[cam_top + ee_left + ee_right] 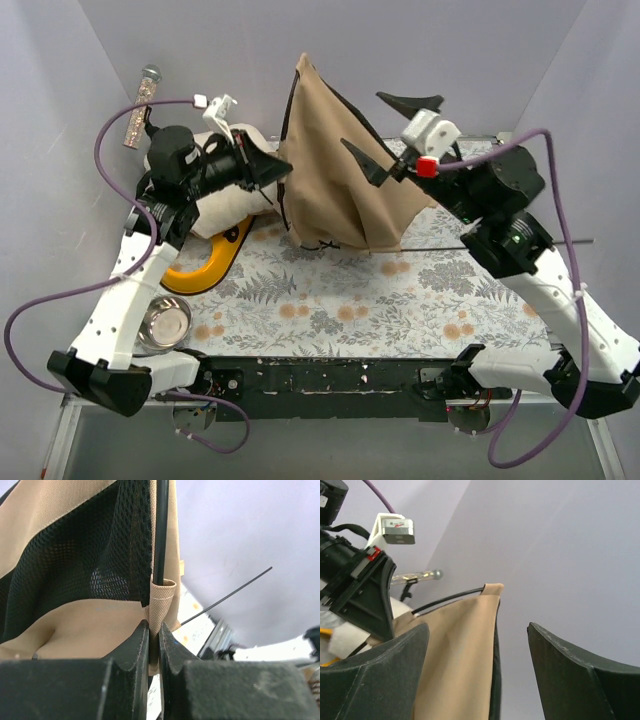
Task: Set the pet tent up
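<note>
The pet tent (340,170) is a tan fabric heap held up in the air by my left gripper, over the back middle of the floral mat (350,300). My left gripper (278,172) is at the tent's left edge. In the left wrist view it (155,640) is shut on a tan webbing loop (162,600) that a black pole (161,530) runs through, beside black mesh (100,555). My right gripper (388,132) hovers at the tent's upper right, open. In the right wrist view its jaws (477,626) stand wide apart, with the tent's tan edge (460,655) between them and untouched.
A cream cushion (225,205) lies under the left arm. A yellow bowl stand (205,265) and a metal bowl (165,322) sit front left. A thin black pole (500,243) sticks out from the tent to the right, in the air. A glittery wand (140,105) leans at back left. Walls enclose three sides.
</note>
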{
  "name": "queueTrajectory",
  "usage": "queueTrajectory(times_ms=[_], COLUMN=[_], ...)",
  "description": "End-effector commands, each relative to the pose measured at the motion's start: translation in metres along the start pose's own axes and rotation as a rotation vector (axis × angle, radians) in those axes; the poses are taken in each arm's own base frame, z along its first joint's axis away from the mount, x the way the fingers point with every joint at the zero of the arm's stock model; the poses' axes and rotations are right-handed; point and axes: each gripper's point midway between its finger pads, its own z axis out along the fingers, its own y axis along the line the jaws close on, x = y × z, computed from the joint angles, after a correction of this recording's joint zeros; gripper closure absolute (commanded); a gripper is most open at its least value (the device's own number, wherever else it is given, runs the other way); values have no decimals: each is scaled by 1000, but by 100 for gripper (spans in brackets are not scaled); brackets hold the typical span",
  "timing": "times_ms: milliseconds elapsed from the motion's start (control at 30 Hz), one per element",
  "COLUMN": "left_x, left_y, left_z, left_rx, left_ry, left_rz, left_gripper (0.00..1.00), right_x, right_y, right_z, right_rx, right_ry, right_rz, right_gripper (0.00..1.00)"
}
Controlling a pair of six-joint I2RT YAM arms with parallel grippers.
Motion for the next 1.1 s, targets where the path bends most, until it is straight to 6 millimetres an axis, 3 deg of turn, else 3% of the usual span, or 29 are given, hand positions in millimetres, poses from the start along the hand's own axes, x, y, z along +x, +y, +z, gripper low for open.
queueTrajectory(times_ms=[0,167,267,367,500,567,733,867,1067], left_x=[-68,-121,-147,-170,-188,-189,-190,-190,-186], left_y=[-13,-41,-54,-54,-60,-60,-70,-71,-68], left_z=[9,9,5,2,-6,-5,-10,-12,-16], left_rx=[-32,79,127,137,129,126,157,157,138], left_ry=[-184,-296,-350,-369,-420,-416,-402,-405,-410], left_rz=[-230,-336,-393,-537,-617,-655,-671,-682,-710], left_gripper=[100,100,100,100,100,100,100,100,100], right_x=[-39,7,17,35,85,100,119,129,166], right_y=[-31,9,26,46,73,84,63,65,68], right_z=[-38,-83,-106,-126,-140,-138,-110,-88,-76], right_rx=[130,-2,-68,-141,-180,-192,-2,23,79], right_ry=[-87,43,61,115,182,146,133,94,159], right_rz=[-189,-181,-208,-179,-166,-213,-151,-134,-96], right_gripper=[13,15,23,26,24,24,23,23,29])
